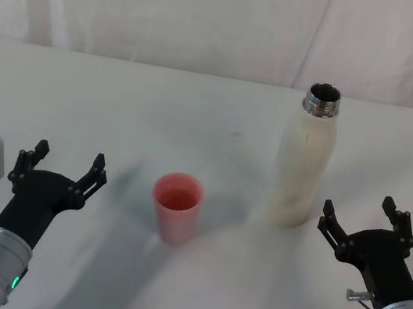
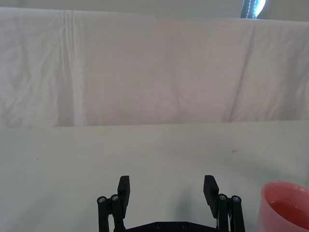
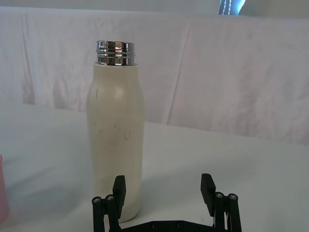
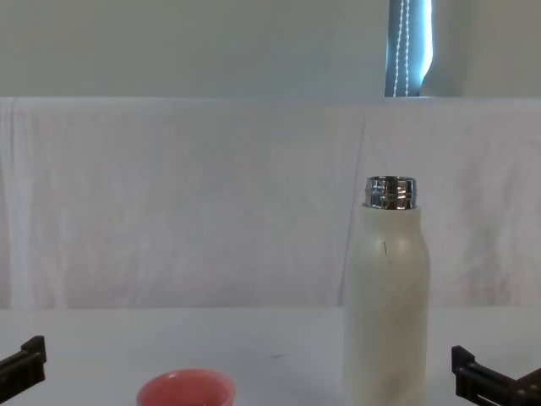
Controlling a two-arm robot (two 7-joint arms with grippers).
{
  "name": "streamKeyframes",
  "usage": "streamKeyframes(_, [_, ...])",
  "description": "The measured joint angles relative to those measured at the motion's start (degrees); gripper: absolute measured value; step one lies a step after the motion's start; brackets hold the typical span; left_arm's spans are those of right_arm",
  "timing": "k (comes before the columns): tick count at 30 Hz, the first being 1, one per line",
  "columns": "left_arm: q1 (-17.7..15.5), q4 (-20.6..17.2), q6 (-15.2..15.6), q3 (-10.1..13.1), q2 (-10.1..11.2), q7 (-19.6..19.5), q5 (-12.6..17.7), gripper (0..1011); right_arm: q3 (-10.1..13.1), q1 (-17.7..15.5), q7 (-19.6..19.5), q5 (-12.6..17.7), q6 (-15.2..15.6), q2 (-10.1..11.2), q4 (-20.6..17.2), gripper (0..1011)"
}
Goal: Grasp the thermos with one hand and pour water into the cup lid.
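Note:
The cream-white thermos [image 1: 305,161] stands upright right of centre on the table, its steel neck uncapped; it also rises in the chest view [image 4: 387,296] and the right wrist view [image 3: 116,145]. The salmon-pink cup lid [image 1: 176,206] sits upright to its left, nearer me, and its rim shows in the left wrist view [image 2: 285,205] and chest view [image 4: 186,391]. My right gripper [image 1: 361,216] is open, a short way to the right of the thermos and apart from it. My left gripper [image 1: 66,165] is open, left of the cup lid, holding nothing.
A white cloth covers the table [image 1: 119,108] and hangs as a backdrop [image 4: 186,203] behind it. A faint dark speck [image 1: 235,134] marks the cloth behind the cup lid.

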Motion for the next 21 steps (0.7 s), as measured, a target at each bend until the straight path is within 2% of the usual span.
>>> streamKeyframes(21, [0.0,0.0,0.0,0.0,0.0,0.0,0.0,1001,0.0,0.0,0.0,0.0,0.0,0.0,0.0,1001])
